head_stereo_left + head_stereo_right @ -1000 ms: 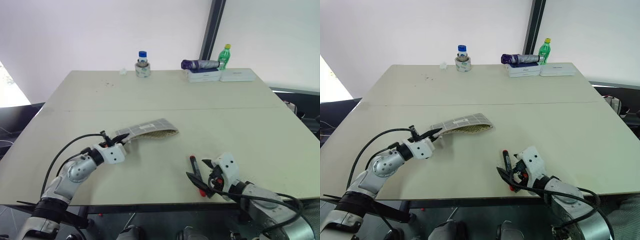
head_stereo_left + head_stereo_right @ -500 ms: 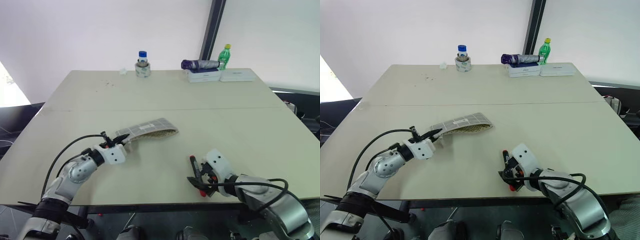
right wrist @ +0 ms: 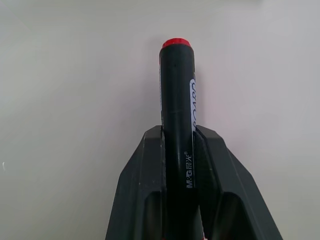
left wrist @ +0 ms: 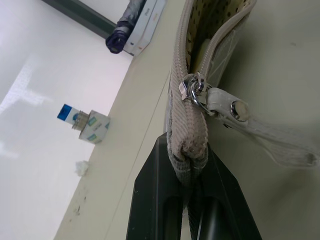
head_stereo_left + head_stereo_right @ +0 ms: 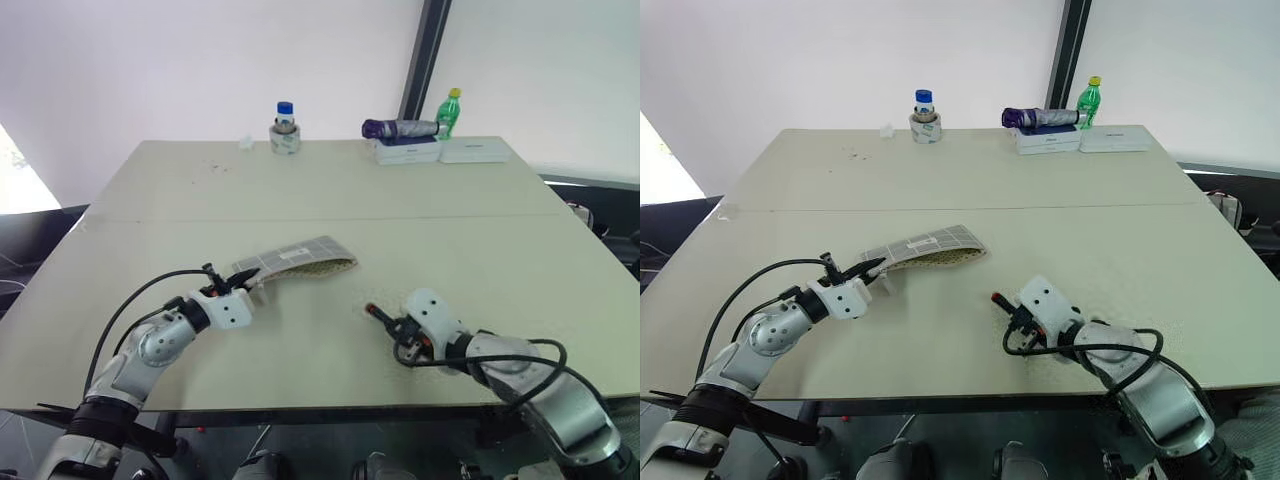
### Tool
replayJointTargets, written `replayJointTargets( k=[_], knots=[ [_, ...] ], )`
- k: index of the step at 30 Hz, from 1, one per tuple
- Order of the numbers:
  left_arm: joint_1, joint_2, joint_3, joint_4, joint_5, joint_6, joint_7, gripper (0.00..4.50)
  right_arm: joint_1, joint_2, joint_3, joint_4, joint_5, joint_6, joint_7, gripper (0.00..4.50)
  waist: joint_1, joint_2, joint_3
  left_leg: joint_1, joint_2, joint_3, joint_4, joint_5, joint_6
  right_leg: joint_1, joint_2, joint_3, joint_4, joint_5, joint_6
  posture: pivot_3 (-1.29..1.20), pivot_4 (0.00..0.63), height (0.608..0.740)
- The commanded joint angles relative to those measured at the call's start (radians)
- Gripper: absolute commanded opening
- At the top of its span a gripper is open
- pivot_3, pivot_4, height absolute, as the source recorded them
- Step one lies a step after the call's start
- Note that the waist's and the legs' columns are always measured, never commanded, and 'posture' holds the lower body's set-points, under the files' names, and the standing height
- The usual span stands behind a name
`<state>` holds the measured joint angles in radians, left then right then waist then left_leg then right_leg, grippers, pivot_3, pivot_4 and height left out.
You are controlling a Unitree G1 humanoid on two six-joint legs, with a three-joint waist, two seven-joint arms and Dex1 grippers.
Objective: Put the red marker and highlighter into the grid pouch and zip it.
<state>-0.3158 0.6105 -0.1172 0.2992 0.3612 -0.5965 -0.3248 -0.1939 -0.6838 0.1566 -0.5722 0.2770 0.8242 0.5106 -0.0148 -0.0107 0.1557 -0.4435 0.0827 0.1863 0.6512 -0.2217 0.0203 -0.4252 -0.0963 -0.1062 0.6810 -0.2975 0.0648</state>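
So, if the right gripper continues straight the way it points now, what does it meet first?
Likely bare table: the right gripper, shut on the red marker, points down-left, short of the grid pouch. Depth is uncertain.

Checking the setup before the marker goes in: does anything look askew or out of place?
Nothing stands out. The left gripper pinches the open grid pouch by its end, and the right gripper holds the red marker.

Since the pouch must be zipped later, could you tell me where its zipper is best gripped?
Grip the white pull tab hanging from the slider, coming from the pouch's open-mouth side; it sticks clear of the fabric beside the corner that the left gripper pinches.
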Motion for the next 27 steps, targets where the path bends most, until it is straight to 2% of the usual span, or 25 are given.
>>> replayJointTargets(
  k=[1, 6, 16, 22, 27],
  knots=[
    [-0.014, -0.008, -0.009, -0.042, -0.037, -0.015, -0.021, 0.0, -0.117, -0.03, 0.024, 0.031, -0.056, -0.127, 0.065, 0.27, -0.001, 0.0, 0.0, 0.0, 0.0, 0.0, 0.0, 0.0, 0.0, 0.0, 0.0, 0.0, 0.0, 0.0, 0.0, 0.0, 0.15, 0.74],
    [-0.028, -0.013, -0.024, -0.075, -0.059, -0.01, -0.065, 0.0, -0.228, 0.026, 0.119, 0.171, -0.142, -0.215, 0.08, 0.27, 0.003, -0.001, 0.0, 0.0, 0.0, 0.001, 0.0, 0.0, 0.0, 0.0, 0.0, 0.0, 0.0, 0.0, 0.0, 0.0, 0.15, 0.74],
    [-0.019, -0.035, -0.035, -0.165, -0.102, 0.019, -0.134, 0.0, -0.316, 0.102, 0.213, 0.334, -0.278, -0.392, 0.122, 0.27, 0.001, -0.001, 0.0, 0.0, 0.0, 0.002, 0.0, 0.0, 0.0, 0.0, 0.0, 0.0, 0.0, 0.0, 0.0, 0.0, 0.15, 0.74],
    [-0.028, -0.023, -0.051, -0.18, -0.078, 0.018, -0.16, 0.0, -0.416, 0.097, 0.304, 0.406, -0.409, -0.628, 0.21, 0.27, -0.002, 0.0, 0.001, 0.0, 0.0, 0.002, 0.0, 0.001, -0.001, 0.0, 0.0, 0.0, 0.0, 0.0, 0.0, 0.0, 0.15, 0.74],
    [-0.042, -0.027, -0.063, -0.187, -0.127, 0.024, -0.206, 0.0, -0.465, 0.135, 0.328, 0.505, -0.469, -0.802, 0.238, 0.27, 0.0, 0.0, 0.001, 0.0, 0.0, 0.003, 0.001, 0.002, -0.003, 0.0, 0.0, 0.0, 0.0, 0.0, 0.0, 0.0, 0.15, 0.74]
  ],
)
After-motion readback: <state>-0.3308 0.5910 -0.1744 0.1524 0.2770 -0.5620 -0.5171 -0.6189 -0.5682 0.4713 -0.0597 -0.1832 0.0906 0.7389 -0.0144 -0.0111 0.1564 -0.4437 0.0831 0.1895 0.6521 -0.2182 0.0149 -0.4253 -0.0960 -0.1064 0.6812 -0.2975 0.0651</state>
